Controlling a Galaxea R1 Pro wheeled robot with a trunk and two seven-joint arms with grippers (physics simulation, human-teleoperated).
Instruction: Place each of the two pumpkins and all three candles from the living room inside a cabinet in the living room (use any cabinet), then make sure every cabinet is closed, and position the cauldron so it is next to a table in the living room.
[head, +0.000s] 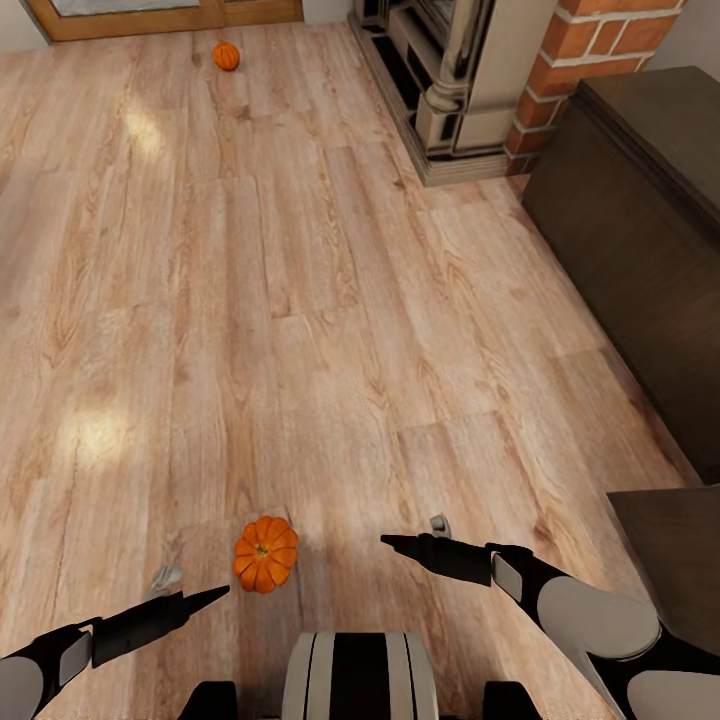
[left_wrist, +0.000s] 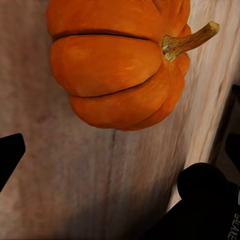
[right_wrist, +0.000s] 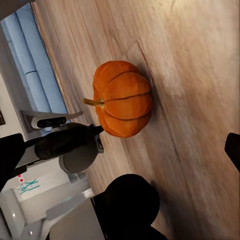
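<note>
Pumpkins are both still lying loose on the floor, so the task looks barely begun. Nearest, one pumpkin (head: 265, 553) is sitting just ahead of the left gripper (head: 215, 597) and between it and the right gripper (head: 395, 543); both sets of jaws are hanging spread and empty. Well beyond them, the dark cabinet (head: 640, 250) is standing shut beside a brick fireplace (head: 470, 80). Farthest off, the second pumpkin (head: 226, 55) is resting on the pale wooden floor (head: 300, 300).

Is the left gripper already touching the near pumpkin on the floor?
Apart. The head view shows bare floor between the left gripper and the near pumpkin.
</note>
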